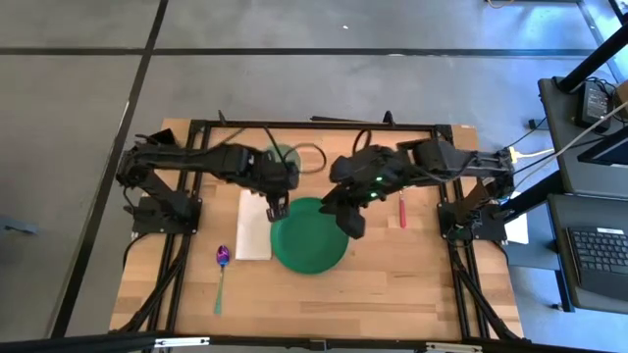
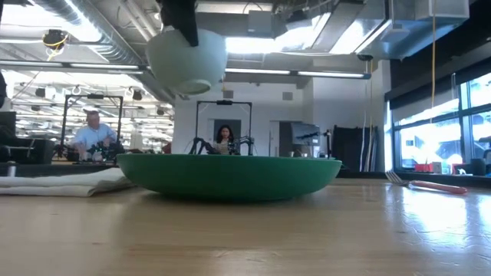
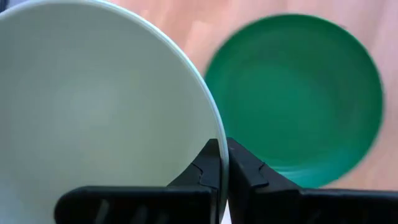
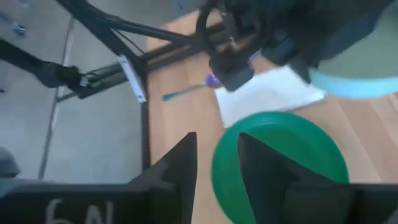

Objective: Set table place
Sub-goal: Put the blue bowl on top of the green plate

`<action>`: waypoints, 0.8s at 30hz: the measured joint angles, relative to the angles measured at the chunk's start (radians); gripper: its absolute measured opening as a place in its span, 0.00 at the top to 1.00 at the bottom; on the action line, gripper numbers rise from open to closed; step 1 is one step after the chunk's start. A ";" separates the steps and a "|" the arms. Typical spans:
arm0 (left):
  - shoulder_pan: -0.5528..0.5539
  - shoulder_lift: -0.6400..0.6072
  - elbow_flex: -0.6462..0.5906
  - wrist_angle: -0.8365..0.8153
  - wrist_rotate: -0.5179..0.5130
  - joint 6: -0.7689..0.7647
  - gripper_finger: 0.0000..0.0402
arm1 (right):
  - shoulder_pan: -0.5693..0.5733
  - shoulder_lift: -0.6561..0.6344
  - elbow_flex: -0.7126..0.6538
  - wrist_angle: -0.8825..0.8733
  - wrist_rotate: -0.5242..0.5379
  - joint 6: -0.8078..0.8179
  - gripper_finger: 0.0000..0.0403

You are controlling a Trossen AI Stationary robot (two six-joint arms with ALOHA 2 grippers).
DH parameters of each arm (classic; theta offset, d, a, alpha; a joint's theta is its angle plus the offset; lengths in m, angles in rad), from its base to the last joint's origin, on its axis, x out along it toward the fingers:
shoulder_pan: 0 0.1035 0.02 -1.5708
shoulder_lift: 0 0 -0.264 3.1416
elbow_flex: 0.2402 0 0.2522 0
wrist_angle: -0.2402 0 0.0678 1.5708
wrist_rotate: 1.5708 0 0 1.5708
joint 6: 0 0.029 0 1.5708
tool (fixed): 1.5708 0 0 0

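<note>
- The table (image 1: 392, 284), a light wood-plank top inside a black rail frame, filled the middle of the high view and carried a partly laid place setting.
- A green plate (image 1: 309, 235) sat near the table's centre, with a white napkin (image 1: 253, 230) just to its left and a spoon (image 1: 221, 275) with a purple bowl and teal handle farther left.
- A fork (image 1: 401, 209) with a red handle lay to the right of the plate, apart from it.
- The left gripper (image 3: 222, 163) had its fingers clamped on the rim of a pale green bowl (image 3: 93, 112), held in the air above the plate's far-left edge.
- The right gripper (image 4: 214, 165) hovered over the plate's right side with its fingers apart and nothing between them.
- Judging by this, the step in hand was bringing the bowl to the setting.
- The next move would call for centring the bowl over the plate, lowering it level until it rested, then releasing the rim.
</note>
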 joint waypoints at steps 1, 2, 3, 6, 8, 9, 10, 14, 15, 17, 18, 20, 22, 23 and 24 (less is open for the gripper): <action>-0.017 0.013 -0.001 0.003 0.000 -0.011 1.00 | 0.004 -0.006 0.013 -0.001 0.000 -0.001 0.73; -0.032 0.028 -0.003 0.003 0.006 -0.016 1.00 | 0.007 -0.012 0.026 -0.006 0.000 -0.006 0.74; -0.047 0.047 -0.003 0.005 0.010 -0.022 1.00 | 0.009 -0.013 0.040 -0.009 0.000 -0.018 0.75; -0.084 0.099 -0.003 0.044 0.012 -0.035 1.00 | 0.019 -0.014 0.083 -0.008 0.001 -0.041 0.76; -0.105 0.143 -0.003 0.078 0.029 -0.035 1.00 | 0.025 -0.014 0.091 0.011 0.000 -0.048 0.76; -0.114 0.166 -0.003 0.089 0.034 -0.035 1.00 | 0.026 -0.014 0.092 0.012 0.000 -0.048 0.76; -0.122 0.189 -0.003 0.098 0.040 -0.035 1.00 | 0.026 -0.014 0.091 0.008 0.000 -0.046 0.76; -0.149 0.264 -0.003 0.146 0.096 -0.038 0.99 | 0.027 -0.012 0.090 -0.010 -0.001 -0.021 0.74; -0.155 0.282 -0.003 0.158 0.102 -0.038 0.99 | 0.026 -0.011 0.090 -0.013 0.000 -0.019 0.74; -0.172 0.316 -0.003 0.180 0.112 -0.039 0.99 | 0.027 -0.009 0.088 -0.029 0.000 -0.020 0.74; -0.180 0.329 -0.003 0.187 0.112 -0.042 0.99 | 0.027 -0.008 0.088 -0.029 0.000 -0.020 0.74; -0.197 0.356 -0.003 0.196 0.113 -0.042 1.00 | 0.027 -0.007 0.088 -0.034 0.000 -0.021 0.74; -0.213 0.378 -0.003 0.197 0.113 -0.043 0.99 | 0.027 -0.007 0.088 -0.033 0.000 -0.023 0.74; -0.219 0.386 -0.003 0.204 0.113 -0.043 0.99 | 0.027 -0.007 0.088 -0.034 0.000 -0.026 0.74; -0.225 0.392 -0.003 0.215 0.113 -0.044 0.99 | 0.027 -0.007 0.088 -0.034 0.000 -0.034 0.74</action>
